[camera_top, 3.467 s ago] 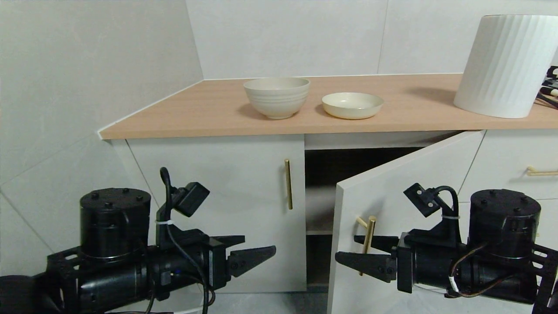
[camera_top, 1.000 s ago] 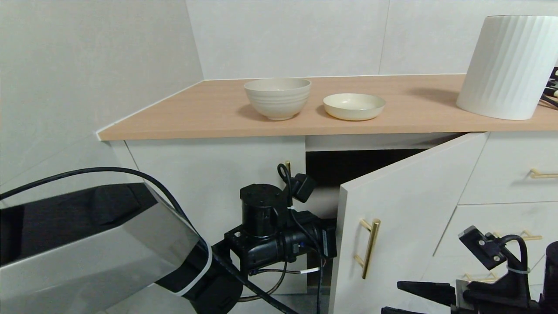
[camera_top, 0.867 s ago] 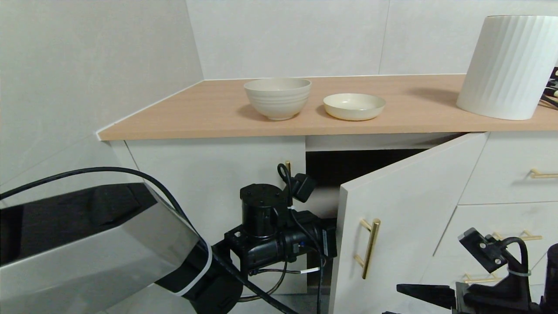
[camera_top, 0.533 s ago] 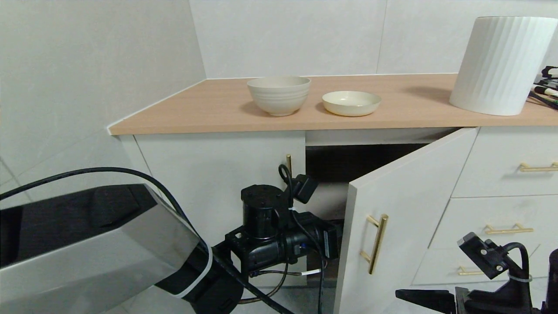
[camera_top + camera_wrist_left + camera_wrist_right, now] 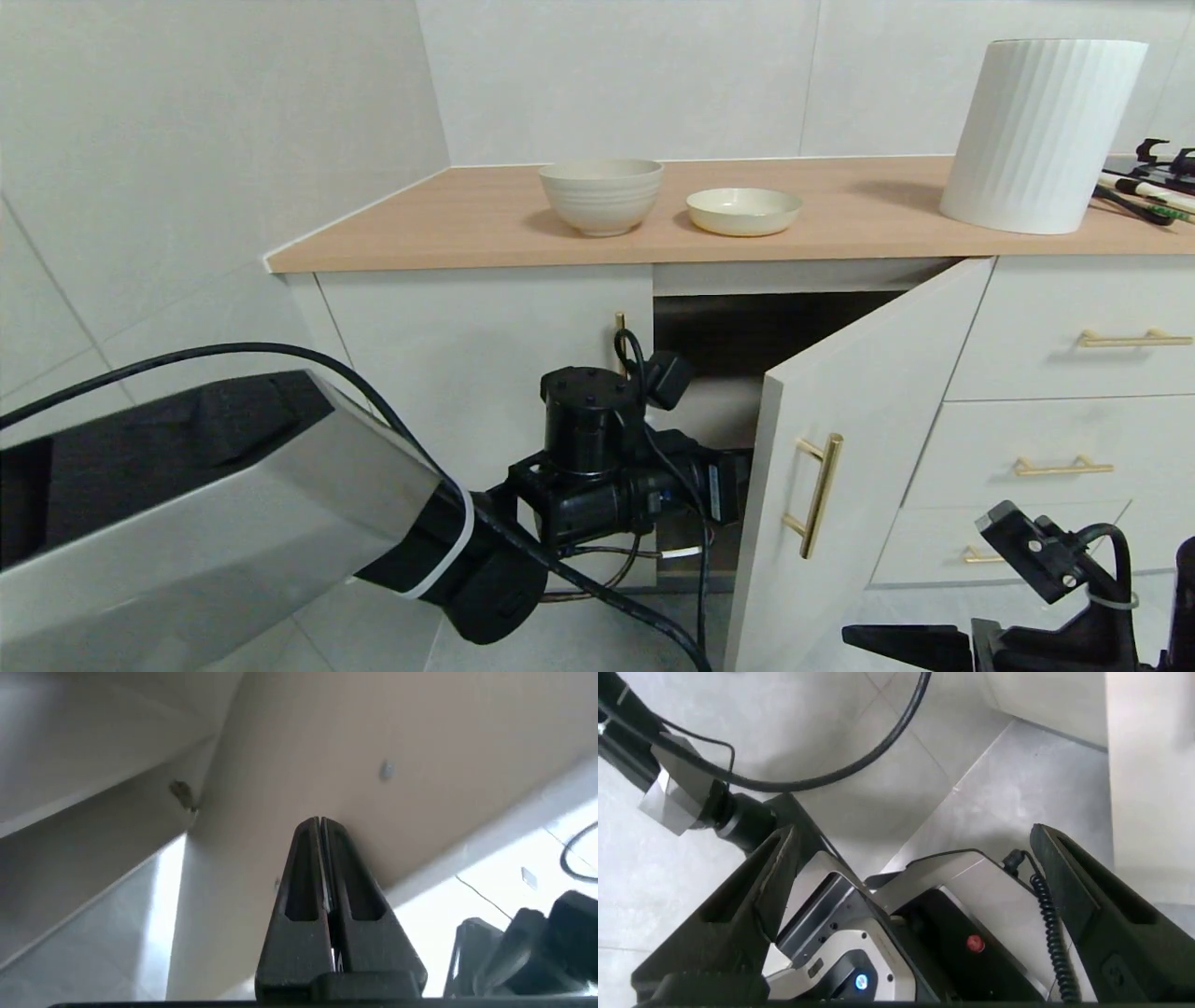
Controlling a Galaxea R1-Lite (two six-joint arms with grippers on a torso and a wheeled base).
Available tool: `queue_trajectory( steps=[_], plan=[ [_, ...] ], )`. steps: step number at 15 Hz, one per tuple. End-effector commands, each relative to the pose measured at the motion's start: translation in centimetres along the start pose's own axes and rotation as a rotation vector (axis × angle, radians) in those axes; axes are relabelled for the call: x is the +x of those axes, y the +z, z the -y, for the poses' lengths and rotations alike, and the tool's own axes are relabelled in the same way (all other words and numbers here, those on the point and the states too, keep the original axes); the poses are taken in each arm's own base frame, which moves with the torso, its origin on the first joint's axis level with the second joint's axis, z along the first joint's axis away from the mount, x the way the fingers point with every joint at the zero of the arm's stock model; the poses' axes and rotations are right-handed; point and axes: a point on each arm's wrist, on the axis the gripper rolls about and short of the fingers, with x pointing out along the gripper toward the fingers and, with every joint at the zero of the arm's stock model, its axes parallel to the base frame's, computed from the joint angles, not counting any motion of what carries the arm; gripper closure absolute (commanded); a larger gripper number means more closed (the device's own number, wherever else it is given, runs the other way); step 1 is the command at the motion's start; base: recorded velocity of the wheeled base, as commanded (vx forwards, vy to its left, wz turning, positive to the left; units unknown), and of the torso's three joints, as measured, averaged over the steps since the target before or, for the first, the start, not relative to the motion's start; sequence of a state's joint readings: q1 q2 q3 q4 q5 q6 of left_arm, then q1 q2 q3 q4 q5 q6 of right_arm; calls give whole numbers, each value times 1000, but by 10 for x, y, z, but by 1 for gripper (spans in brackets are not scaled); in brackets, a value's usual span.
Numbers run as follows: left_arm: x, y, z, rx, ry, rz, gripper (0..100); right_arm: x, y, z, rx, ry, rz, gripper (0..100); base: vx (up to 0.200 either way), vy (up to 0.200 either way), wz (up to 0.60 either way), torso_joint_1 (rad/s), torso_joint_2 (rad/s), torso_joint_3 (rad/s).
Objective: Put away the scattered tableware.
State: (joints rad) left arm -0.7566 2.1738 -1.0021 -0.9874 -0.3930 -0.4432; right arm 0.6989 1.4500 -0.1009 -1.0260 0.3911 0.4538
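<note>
Our left end effector (image 5: pixel 320 831), fingers pressed together, has reached in behind the cabinet door (image 5: pixel 859 401) and swung it wider. Our right end effector (image 5: pixel 910 896) has dropped low, spread. The cabinet looks ready, but the bowl (image 5: pixel 601 194) and dish (image 5: pixel 744 210) sit side by side on the counter (image 5: pixel 448 233).

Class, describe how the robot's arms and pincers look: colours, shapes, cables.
The left arm has a boxy silver-grey shell, white band, black cylindrical wrist joint and black cables. The left pincer has black tapered fingers with recessed panels; the right pincer, black wedge-shaped fingers.
</note>
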Motion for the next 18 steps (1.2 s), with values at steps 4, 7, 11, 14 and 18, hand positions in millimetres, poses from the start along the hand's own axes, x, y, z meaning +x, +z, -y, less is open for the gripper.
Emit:
queue_trajectory(
  steps=[4,7,11,14,18],
  plan=[
    [13,19,5,4,-10,5,100,1,0,0,-1,3,-4,0,-100,0,0,1,1,6],
    [19,19,2,5,-11,7,100,1,-1,-1,-1,5,-5,0,-67,0,0,2,1,1],
    [25,18,-1,5,-11,6,100,0,-1,-1,-1,5,-7,0,0,0,0,0,0,0],
    [26,20,0,2,-8,-3,100,0,-1,-1,-1,5,-7,0,0,0,0,0,0,0],
    [34,22,23,14,-51,-17,100,-2,-4,-5,-13,24,-11,0,0,0,0,0,0,0]
  ],
)
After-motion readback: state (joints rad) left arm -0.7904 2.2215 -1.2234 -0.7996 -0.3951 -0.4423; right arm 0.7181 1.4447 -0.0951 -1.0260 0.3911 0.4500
